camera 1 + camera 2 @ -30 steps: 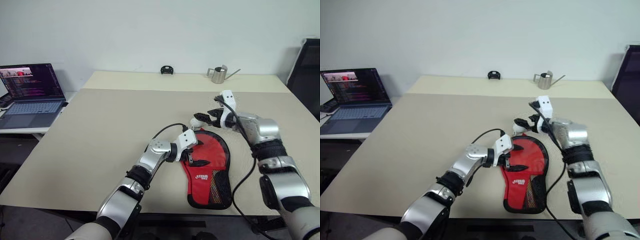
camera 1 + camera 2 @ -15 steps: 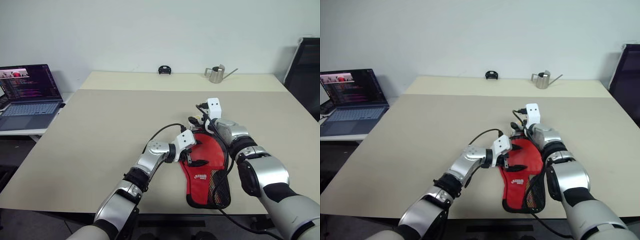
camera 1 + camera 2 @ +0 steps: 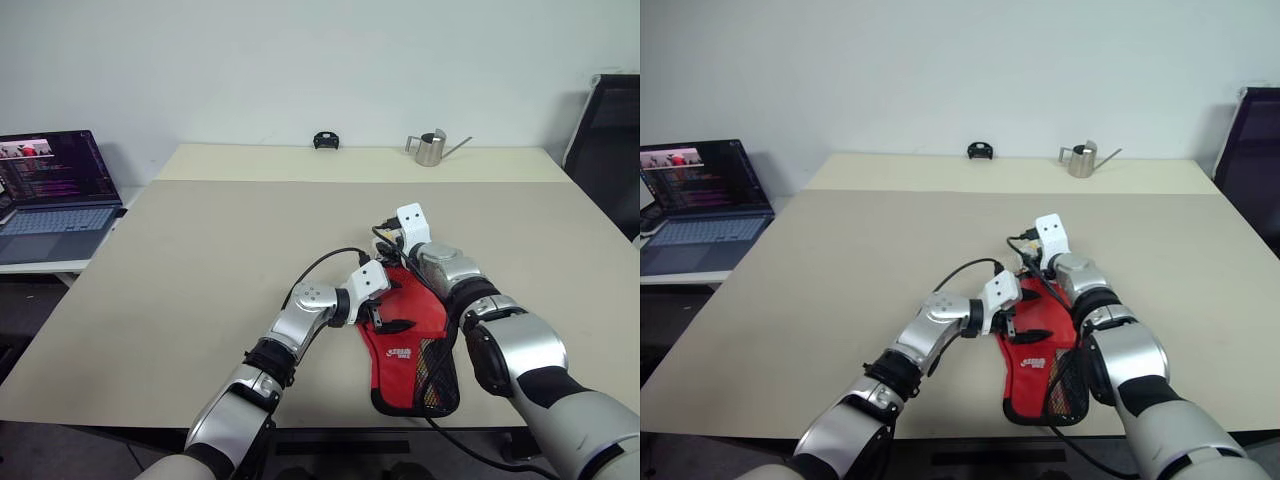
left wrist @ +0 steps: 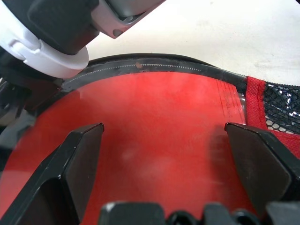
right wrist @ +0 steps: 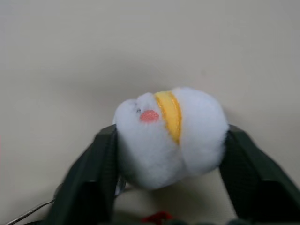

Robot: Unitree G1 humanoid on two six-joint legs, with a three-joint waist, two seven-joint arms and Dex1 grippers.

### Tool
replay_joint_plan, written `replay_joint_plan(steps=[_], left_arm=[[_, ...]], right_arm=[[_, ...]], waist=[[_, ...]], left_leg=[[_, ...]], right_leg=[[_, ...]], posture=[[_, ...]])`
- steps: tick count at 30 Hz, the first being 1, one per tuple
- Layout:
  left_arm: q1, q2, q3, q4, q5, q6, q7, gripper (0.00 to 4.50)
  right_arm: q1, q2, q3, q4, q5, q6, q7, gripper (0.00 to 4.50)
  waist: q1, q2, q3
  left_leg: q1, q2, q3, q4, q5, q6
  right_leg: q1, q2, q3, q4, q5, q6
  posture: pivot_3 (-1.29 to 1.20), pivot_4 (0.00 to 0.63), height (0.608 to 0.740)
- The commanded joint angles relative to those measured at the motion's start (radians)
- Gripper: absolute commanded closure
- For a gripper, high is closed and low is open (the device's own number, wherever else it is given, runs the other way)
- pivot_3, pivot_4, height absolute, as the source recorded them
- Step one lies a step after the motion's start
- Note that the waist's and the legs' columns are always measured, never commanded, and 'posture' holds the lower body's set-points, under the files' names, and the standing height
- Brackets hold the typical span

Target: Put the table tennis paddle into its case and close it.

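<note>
The case (image 3: pixel 404 354) lies flat on the table with its red face up, its black mesh end toward me and its rounded end away. My left gripper (image 3: pixel 391 311) hovers open just over that red face (image 4: pixel 154 126), one finger (image 4: pixel 77 159) on each side and nothing between them. At the case's far rounded end, my right gripper (image 5: pixel 169 157) has its fingers (image 5: pixel 93 168) pressed against both sides of a white fluffy pompom (image 5: pixel 164 136) with a yellow stripe and a pink dot. The table tennis paddle is hidden from view.
The beige table (image 3: pixel 200 260) stretches wide to the left and behind. A small metal watering can (image 3: pixel 432 148) and a small black object (image 3: pixel 324 140) stand at the far edge. An open laptop (image 3: pixel 50 190) sits on a side desk to the left. A black chair (image 3: pixel 605 140) stands at the far right.
My right gripper came down and leftward from the case's right side to its rounded end and closed on the white pompom. The left gripper stayed over the red face.
</note>
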Motion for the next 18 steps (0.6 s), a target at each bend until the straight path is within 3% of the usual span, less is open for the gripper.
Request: replay_joint_plan(steps=[1,4,7,18], left_arm=[[0.026,-0.002,-0.038,0.019,0.037,0.012,-0.002,0.0],[0.023,-0.003,-0.042,0.03,0.038,0.009,-0.003,0.0],[0.016,-0.009,-0.052,0.055,0.047,0.003,-0.009,0.0],[-0.048,-0.033,-0.073,0.19,0.094,-0.057,-0.014,0.0]], right_arm=[[-0.006,0.002,0.012,-0.013,-0.033,-0.031,-0.008,2.72],[-0.002,0.005,0.013,-0.017,-0.049,-0.04,-0.009,3.61],[-0.007,-0.001,0.012,-0.026,-0.059,-0.05,-0.012,4.1],[-0.017,-0.075,-0.007,-0.101,-0.055,-0.034,0.047,4.24]], waist=[[0.0,0.0,0.0],[0.0,0.0,0.0],[0.0,0.0,0.0],[0.005,0.0,0.0]], left_leg=[[0.0,0.0,0.0,0.0,0.0,0.0],[0.0,0.0,0.0,0.0,0.0,0.0],[0.0,0.0,0.0,0.0,0.0,0.0],[0.0,-0.001,0.0,0.001,0.0,0.0]], right_leg=[[0.0,0.0,0.0,0.0,0.0,0.0],[0.0,0.0,0.0,0.0,0.0,0.0],[0.0,0.0,0.0,0.0,0.0,0.0],[0.001,-0.001,0.0,0.0,0.0,0.0]], posture=[[0.0,0.15,0.74],[0.0,0.15,0.74],[0.0,0.15,0.74],[0.0,0.15,0.74]])
